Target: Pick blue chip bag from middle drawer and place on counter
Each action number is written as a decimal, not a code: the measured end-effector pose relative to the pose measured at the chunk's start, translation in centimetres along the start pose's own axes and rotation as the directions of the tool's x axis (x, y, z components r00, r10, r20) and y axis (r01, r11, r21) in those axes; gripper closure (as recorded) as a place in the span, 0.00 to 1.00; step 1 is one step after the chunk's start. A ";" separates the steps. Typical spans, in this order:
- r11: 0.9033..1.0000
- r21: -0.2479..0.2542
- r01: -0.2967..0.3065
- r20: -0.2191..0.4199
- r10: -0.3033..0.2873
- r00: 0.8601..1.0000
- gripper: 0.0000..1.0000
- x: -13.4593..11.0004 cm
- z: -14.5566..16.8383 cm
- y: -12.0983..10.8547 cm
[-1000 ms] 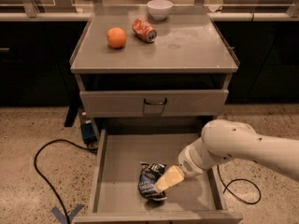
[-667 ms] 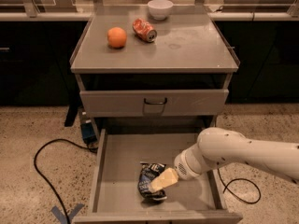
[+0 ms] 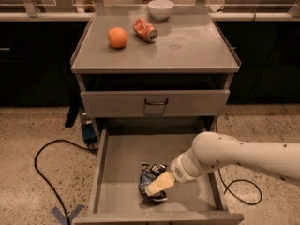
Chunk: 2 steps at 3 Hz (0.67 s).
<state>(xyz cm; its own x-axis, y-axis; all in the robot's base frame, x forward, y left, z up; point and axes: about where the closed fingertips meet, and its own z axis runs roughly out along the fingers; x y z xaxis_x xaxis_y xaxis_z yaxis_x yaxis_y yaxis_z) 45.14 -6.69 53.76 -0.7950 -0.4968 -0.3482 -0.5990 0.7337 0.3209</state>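
Edging left and down over the past second, the gripper [image 3: 153, 189] now lies over the blue chip bag [image 3: 151, 171], though it has not yet clamped on. That bag sits on the middle drawer [image 3: 117, 172] floor, so the grasp looks near. The counter [image 3: 187, 46] holds an orange [image 3: 117, 37], a can [image 3: 145, 30] and a bowl [image 3: 161, 8].

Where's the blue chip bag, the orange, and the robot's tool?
blue chip bag [image 3: 150, 171], camera view, its crumpled top.
orange [image 3: 117, 37], camera view, its middle.
tool [image 3: 156, 185], camera view, tan tip, over the bag in the middle drawer [image 3: 121, 167].
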 end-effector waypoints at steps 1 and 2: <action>0.999 -0.045 -0.004 -0.024 0.003 1.000 0.00 -0.6 3.9 1.1; 0.995 -0.094 -0.014 -0.063 0.008 0.998 0.00 -0.7 8.2 2.5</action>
<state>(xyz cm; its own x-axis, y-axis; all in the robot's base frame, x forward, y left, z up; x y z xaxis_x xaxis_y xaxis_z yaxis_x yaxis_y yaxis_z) 45.03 -0.70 47.62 -0.8040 -0.5196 -0.2891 -0.5945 0.6935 0.4070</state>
